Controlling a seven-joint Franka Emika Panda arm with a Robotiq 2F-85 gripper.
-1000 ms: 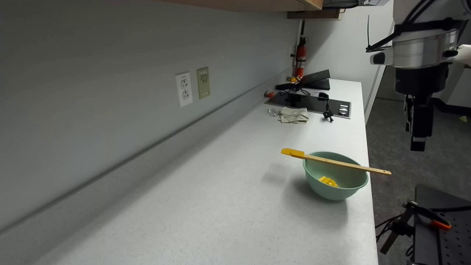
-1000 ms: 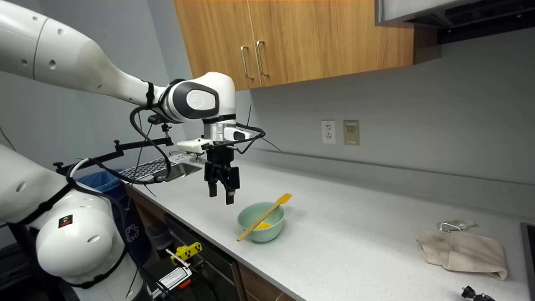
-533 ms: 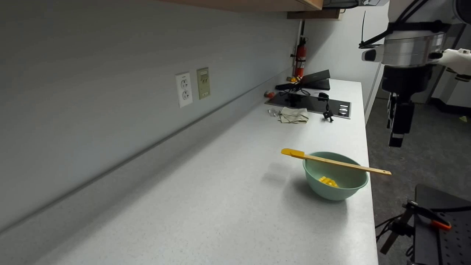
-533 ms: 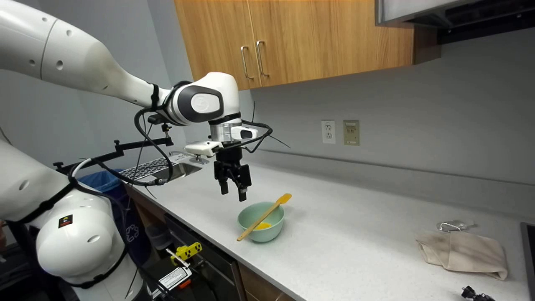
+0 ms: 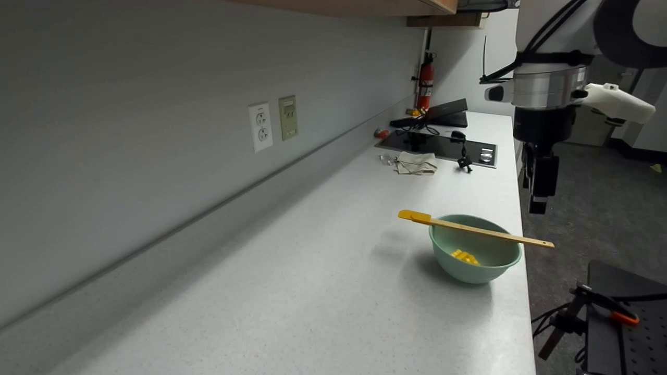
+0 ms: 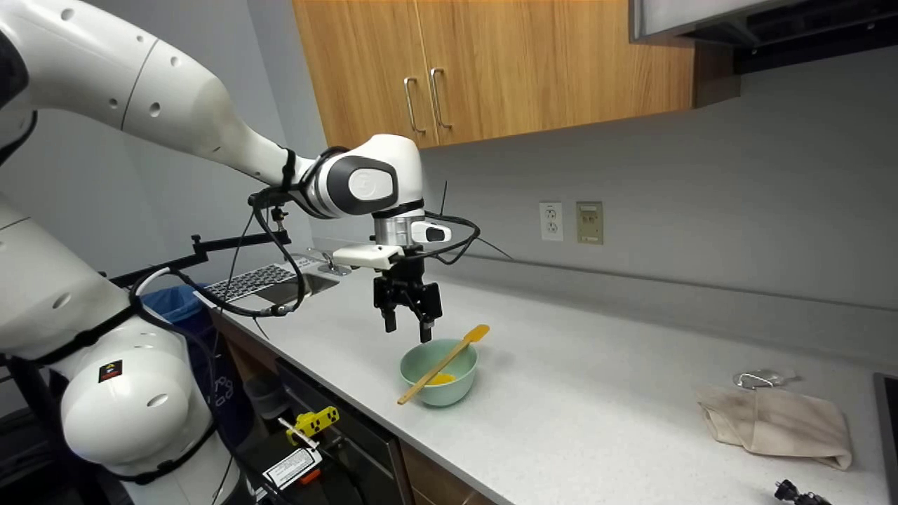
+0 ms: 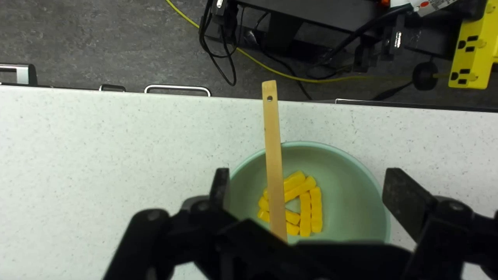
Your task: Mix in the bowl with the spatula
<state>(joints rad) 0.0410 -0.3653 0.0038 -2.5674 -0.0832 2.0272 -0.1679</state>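
One wooden-handled spatula (image 5: 476,229) lies across the green mixing bowl (image 7: 350,202) of yellow pieces (image 7: 305,210); the gripper (image 6: 408,332) hangs higher, empty, jaws wide. Better straddle the handle (image 7: 273,163) squarely before closing, lest it slide.

The spatula (image 5: 474,229) lies across the bowl (image 5: 469,274) of yellow pieces (image 5: 465,257) on the worktop (image 5: 323,291), the hand (image 5: 532,199) higher up and apparently clear of both.

- Gray wall (image 6: 736,175) with white duplex outlet (image 5: 260,126)
- Wood-grain upper cabinets (image 6: 533,63) above speckled white countertop (image 6: 631,421)
- Mottled dark-gray floor (image 7: 97,39) below
- Soft shadow along the backsplash (image 6: 701,301)
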